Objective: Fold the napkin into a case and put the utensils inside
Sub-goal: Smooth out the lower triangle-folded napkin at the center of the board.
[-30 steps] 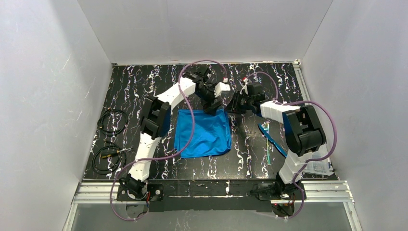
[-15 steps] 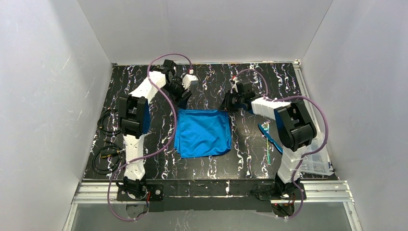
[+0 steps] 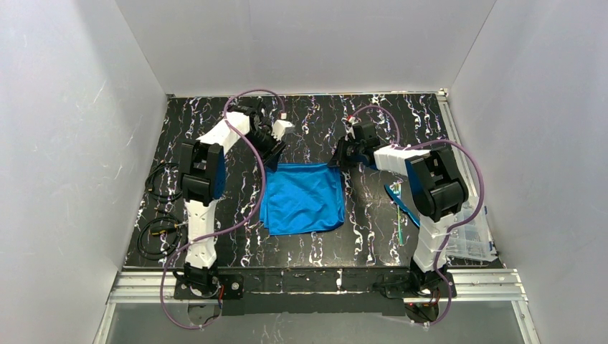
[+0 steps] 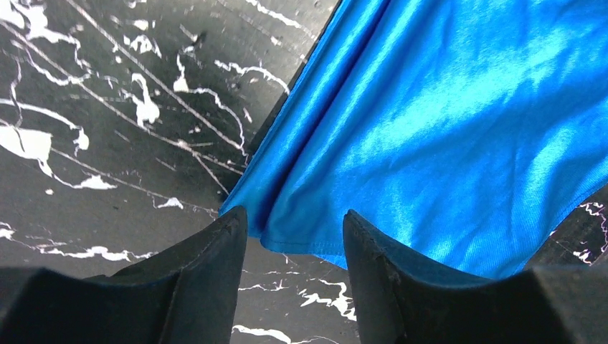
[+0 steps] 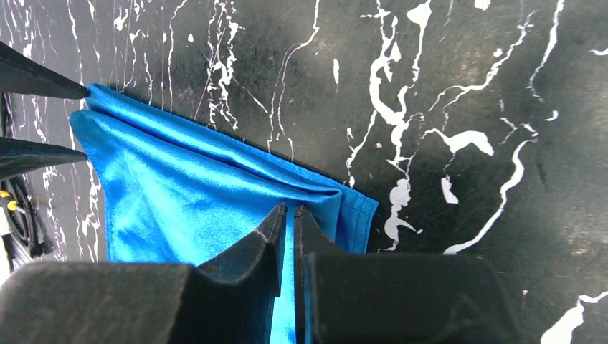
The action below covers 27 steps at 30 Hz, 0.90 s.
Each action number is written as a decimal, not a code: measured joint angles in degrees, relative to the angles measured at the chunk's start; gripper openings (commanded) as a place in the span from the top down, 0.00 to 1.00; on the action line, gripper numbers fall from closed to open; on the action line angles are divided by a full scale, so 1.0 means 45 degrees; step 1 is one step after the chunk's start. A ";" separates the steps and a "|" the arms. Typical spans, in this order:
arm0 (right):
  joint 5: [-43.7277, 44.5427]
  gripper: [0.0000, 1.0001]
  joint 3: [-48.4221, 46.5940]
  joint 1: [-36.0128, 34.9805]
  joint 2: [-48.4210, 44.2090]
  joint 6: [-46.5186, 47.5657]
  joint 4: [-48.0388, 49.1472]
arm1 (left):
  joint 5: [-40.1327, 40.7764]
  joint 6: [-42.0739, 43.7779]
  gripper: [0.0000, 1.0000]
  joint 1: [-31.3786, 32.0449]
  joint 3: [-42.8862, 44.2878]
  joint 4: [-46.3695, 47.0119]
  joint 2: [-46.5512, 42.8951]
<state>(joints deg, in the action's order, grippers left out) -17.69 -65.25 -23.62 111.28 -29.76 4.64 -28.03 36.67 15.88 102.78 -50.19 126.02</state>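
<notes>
**Entry: napkin fold in progress, both grippers at the far edge**

1. Table [image 3: 373,236]. Black top with white marbling. It lies under both sets of jaws and fills the ground of both wrist views.

2. The napkin [image 3: 302,198]. Bright blue cloth, already doubled into a layered rectangle. It spreads from both sets of jaws back toward the arm bases. One far corner lies in the gap of the left jaws, and the other far corner is at the tips of the right jaws. The layers at the far edge show as soft ridges, so it is not yet a case.

3. Left gripper [image 4: 294,229]. The jaws stand wide apart and low over the table, straddling the cloth corner. They hold nothing. The corner tip sits just inside one finger [image 4: 215,265].

4. Right gripper [image 5: 287,222]. The jaws are drawn in to a sliver, with blue cloth in the slit. By appearance they pinch the folded edge beside its corner.

5. The utensils [image 3: 404,206]. Slim blue-green pieces lying on the table, well apart from both sets of jaws, outboard of the right pair and nearer the bases. None are inside the cloth.

6. Cable coils [image 3: 167,179]. Dark loops lying far outboard of the left jaws.

Step in hand, as judged: taking hold of the two far corners for a further fold.

Next move calls for: the left jaws closing on every layer of their corner, then both corners carried together evenly so the layers do not slip.
</notes>
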 measured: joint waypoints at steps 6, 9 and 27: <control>0.0165 0.85 0.0063 0.0155 0.0087 0.0000 0.0131 | 0.0588 -0.0544 0.43 -0.0214 -0.0646 0.0155 -0.0121; 0.0233 0.85 0.0131 0.0165 0.0209 0.0000 0.0253 | 0.0831 -0.0797 0.42 -0.0345 -0.1054 0.0209 -0.0432; 0.0180 0.89 0.0481 0.0219 0.0233 -0.0044 0.1030 | -0.0121 -0.2579 0.62 -0.0602 -0.1564 0.0204 -0.1049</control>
<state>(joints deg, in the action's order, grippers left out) -16.88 -63.09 -22.63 112.33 -29.95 9.28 -28.58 25.06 13.17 95.74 -49.28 121.30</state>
